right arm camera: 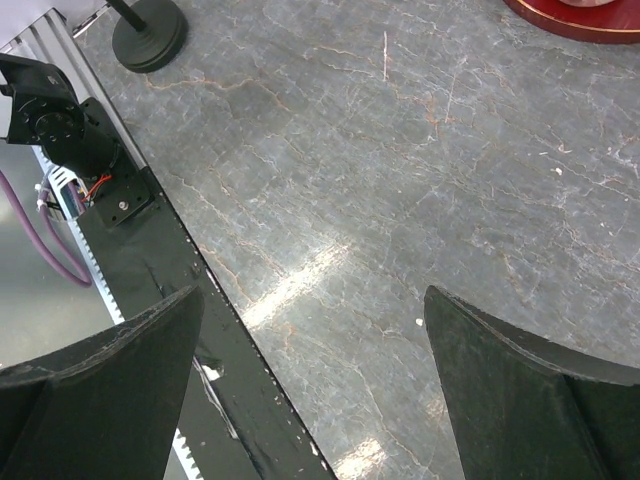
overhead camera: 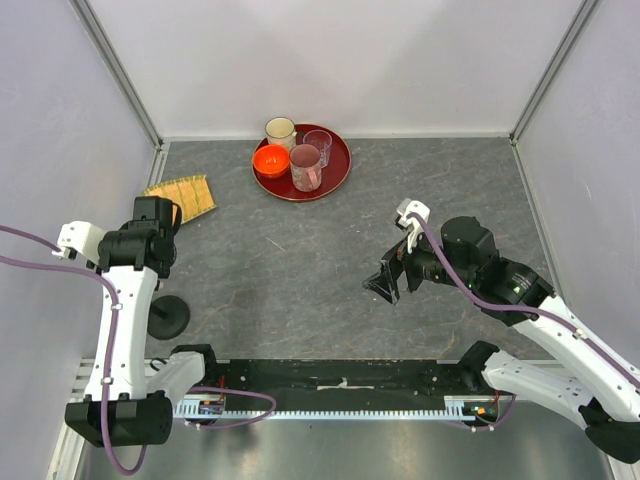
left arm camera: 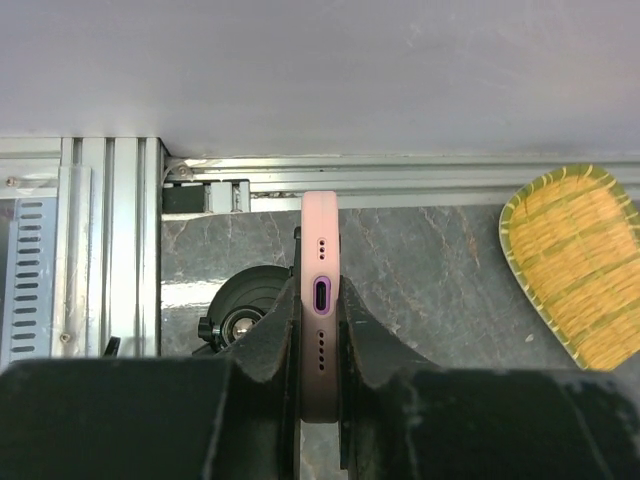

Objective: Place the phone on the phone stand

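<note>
**Phone Clamped Edge-On Beside Its Stand**

Near the near-left corner of the counter (overhead camera: 330, 260), the phone stand (overhead camera: 168, 316) is seen with its round base flat on the surface. Close by, raised off the counter, the phone (left arm camera: 320, 245) is held edge-on with its port end toward the wrist camera. The left claw (left arm camera: 320, 350) is clamped across its two flat faces.

The phone is judged stiff, slim and light. Its glass face is taken to be slippery and breakable, and the pink case less so. A hold across the faces at the port end is therefore thought sound, since the rest is left free for the holder.

Toward the right edge, the right claw (right arm camera: 312, 300) hangs with its jaws wide apart and nothing between them. By the left edge a woven yellow dish (overhead camera: 185, 195) lies empty. At the far edge a red tray (overhead camera: 340, 165) carries an orange bowl (overhead camera: 271, 159), a cream mug (overhead camera: 280, 131), a pink mug and a clear glass (overhead camera: 318, 142). No contents can be made out in any of them.
</note>
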`<state>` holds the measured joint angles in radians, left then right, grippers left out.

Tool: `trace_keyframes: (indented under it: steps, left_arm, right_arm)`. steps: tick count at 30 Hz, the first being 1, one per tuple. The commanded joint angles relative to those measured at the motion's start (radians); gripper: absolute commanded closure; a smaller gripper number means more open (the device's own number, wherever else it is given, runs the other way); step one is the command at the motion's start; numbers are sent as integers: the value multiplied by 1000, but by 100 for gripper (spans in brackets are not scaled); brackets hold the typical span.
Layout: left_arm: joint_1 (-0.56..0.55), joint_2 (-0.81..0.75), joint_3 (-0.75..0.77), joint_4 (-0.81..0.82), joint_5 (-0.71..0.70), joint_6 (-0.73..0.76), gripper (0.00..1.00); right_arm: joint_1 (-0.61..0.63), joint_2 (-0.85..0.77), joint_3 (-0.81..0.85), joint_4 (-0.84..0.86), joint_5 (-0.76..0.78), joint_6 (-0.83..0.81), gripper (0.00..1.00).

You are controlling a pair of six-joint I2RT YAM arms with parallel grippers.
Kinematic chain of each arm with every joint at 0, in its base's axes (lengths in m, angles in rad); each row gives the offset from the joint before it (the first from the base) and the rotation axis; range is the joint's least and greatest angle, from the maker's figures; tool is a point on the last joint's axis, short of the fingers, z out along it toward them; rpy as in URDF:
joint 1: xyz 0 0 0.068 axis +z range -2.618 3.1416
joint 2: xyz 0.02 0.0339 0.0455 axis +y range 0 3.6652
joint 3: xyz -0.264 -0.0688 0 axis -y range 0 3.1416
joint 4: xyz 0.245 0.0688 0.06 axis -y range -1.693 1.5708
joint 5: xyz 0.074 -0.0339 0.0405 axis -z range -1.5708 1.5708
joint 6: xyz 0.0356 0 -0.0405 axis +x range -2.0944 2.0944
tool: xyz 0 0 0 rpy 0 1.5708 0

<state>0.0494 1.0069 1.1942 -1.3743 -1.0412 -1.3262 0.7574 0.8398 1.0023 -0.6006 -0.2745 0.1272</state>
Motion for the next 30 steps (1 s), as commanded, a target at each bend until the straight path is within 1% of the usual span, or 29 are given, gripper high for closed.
trace_keyframes:
  steps: [1, 10, 11, 12, 14, 15, 18, 20, 21, 23, 27, 30]
  left_arm:
    - [4, -4, 30, -163, -174, -189, 98]
    - [3, 33, -16, -163, -145, -228, 98]
    - [4, 33, -18, -163, -143, -232, 96]
    - [3, 32, -19, -163, -140, -238, 82]
    - [4, 32, -18, -163, -129, -240, 66]
    - [4, 33, -15, -163, -126, -237, 52]
    - [3, 39, 1, -163, -117, -212, 38]
    - [4, 39, 19, -155, -96, -191, 30]
    - [3, 39, 25, -143, -86, -173, 9]
    - [4, 36, 41, -120, -57, -127, 6]
    - [4, 21, 76, -91, -19, -61, 5]
    - [3, 10, 134, -88, 10, 13, 4]
  right_arm:
    - [5, -10, 38, 10, 1, -3, 2]
    - [7, -27, 35, 7, 21, -5, 2]
    - [7, -30, 36, 5, 23, -5, 2]
    - [7, -31, 36, 1, 23, -5, 2]
    - [7, -31, 36, -2, 23, -6, 2]
    - [8, -33, 35, -2, 23, -6, 2]
    - [7, -28, 36, -2, 26, -4, 2]
    - [8, -27, 41, -2, 29, -5, 2]
    - [7, -27, 42, -2, 31, -5, 2]
    - [7, -21, 48, -4, 34, -6, 2]
    - [7, -13, 59, -11, 37, -5, 2]
    - [7, -10, 68, -18, 47, -5, 2]
